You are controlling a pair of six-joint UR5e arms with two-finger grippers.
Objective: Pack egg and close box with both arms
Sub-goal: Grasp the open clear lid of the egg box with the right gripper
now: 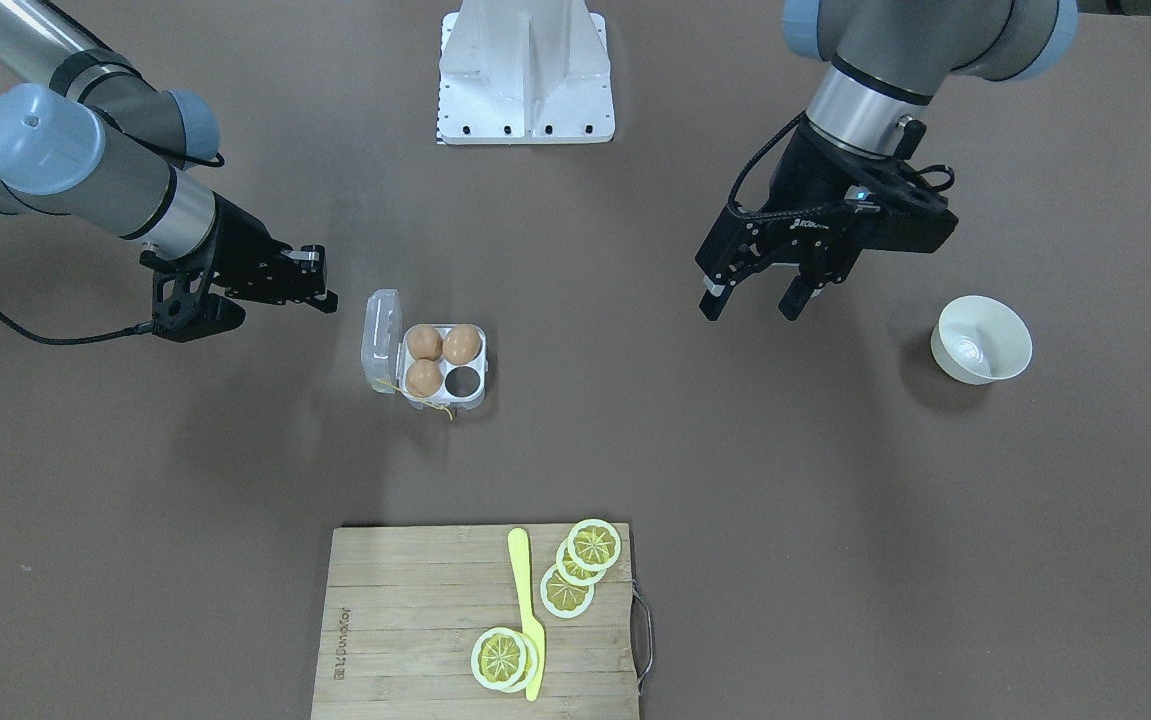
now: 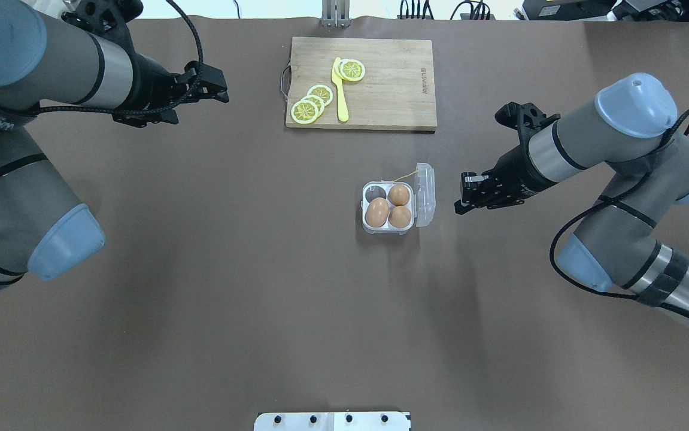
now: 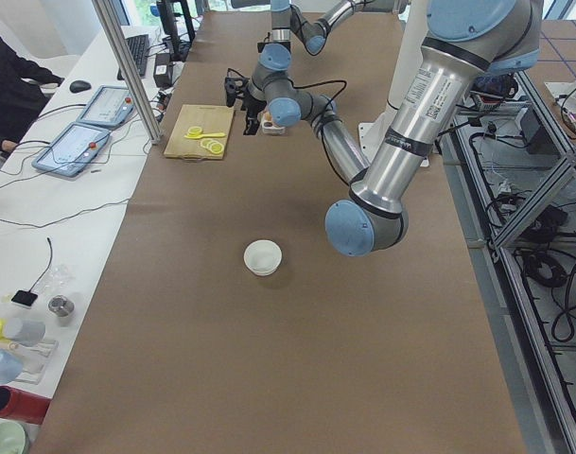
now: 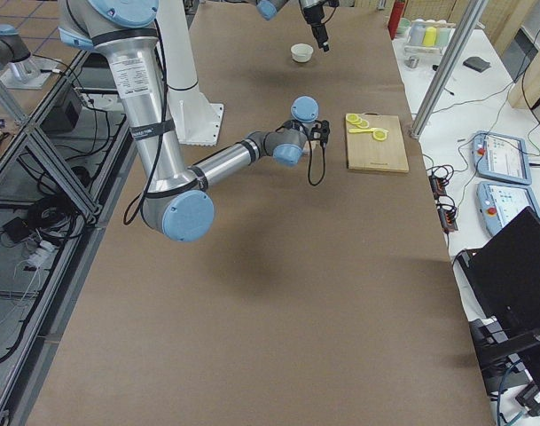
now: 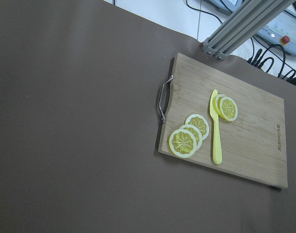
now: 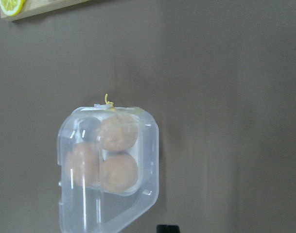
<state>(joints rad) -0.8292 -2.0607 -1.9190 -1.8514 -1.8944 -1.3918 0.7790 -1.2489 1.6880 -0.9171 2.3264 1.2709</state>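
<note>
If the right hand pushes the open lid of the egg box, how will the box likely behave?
The egg box looks like thin clear plastic, so its lid will probably flex. With only three eggs aboard, it is likely light and may slide on the table.

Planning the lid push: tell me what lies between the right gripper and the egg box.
Only bare table between right gripper and egg box, per the overhead view.
</note>
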